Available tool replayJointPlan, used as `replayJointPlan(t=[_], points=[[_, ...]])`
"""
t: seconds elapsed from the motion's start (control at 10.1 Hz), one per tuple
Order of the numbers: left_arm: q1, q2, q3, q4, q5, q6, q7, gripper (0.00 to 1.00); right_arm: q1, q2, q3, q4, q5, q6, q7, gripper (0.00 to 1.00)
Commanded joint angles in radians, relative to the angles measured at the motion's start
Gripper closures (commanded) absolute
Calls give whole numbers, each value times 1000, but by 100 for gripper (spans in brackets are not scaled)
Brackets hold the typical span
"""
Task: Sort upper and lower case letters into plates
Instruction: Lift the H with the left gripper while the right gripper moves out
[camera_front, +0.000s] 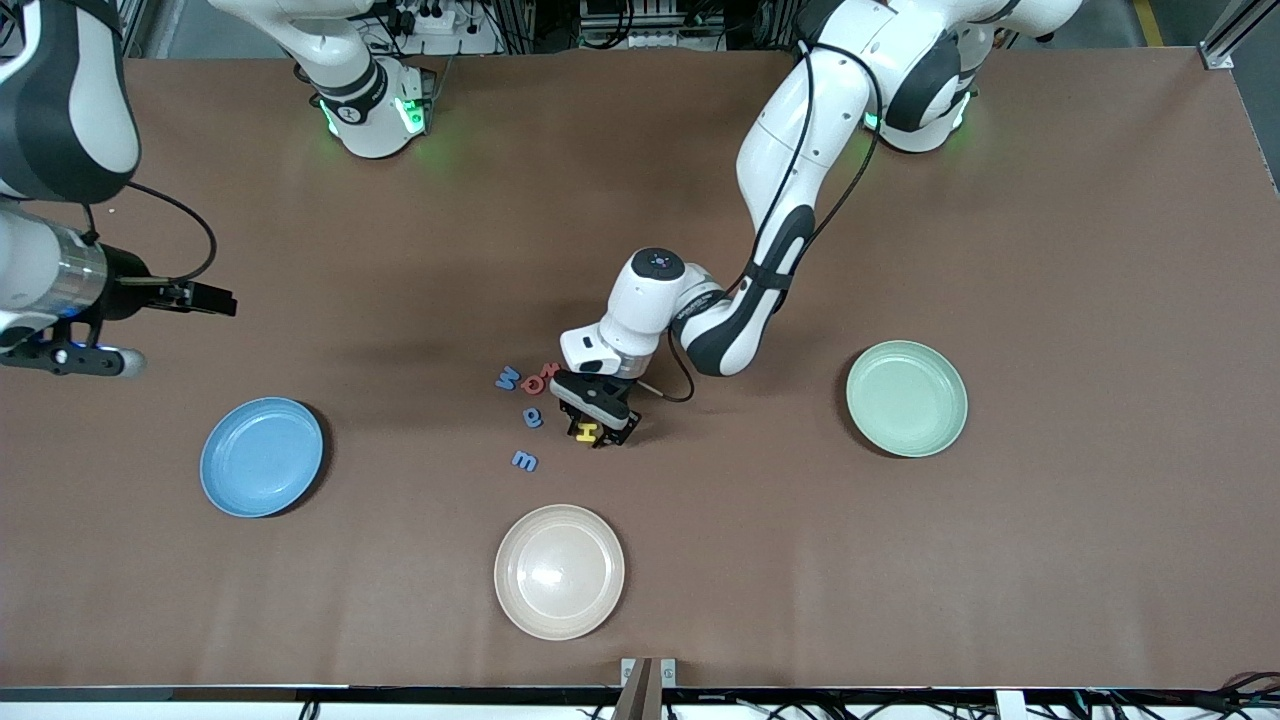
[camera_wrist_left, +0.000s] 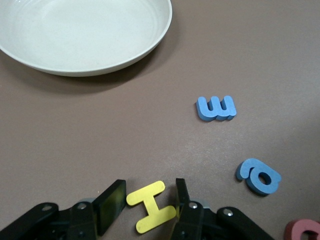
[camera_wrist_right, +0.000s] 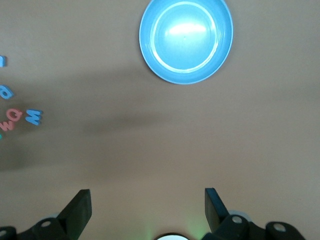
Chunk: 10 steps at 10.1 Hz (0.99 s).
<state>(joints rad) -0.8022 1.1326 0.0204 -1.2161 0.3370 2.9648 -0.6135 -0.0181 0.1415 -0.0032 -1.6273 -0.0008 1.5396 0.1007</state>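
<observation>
On the brown counter (camera_front: 1050, 560), the left end effector (camera_wrist_left: 146, 204) is down with fingers apart, straddling the yellow H (camera_wrist_left: 149, 206) without gripping it. The right end effector (camera_wrist_right: 145, 206) waits wide open and empty above the counter near the blue plate (camera_front: 262, 456).

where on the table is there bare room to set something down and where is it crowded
Bare table lies between the blue plate and the letters, and between the green plate and the left gripper. The cream plate is empty. It is crowded mid-table, where open fingers straddle the yellow H beside the blue letters.
</observation>
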Motion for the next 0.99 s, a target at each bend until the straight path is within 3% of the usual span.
replayJointPlan(t=[0.0,0.3,0.59,0.89], points=[[-19,18,6,7,16,-33,-43,55,-5,3,5,20,-15,23,31,0],[-19,4,-2,9,14,-73,-42,60,43,36,5,20,-7,51,132,0],[-19,-14,-7,12,-9,-151,-40,66,87,110,5,10,-2,166,258,0],[-19,-37,-28,13,-23,-245,-37,72,95,144,6,4,2,212,261,0]])
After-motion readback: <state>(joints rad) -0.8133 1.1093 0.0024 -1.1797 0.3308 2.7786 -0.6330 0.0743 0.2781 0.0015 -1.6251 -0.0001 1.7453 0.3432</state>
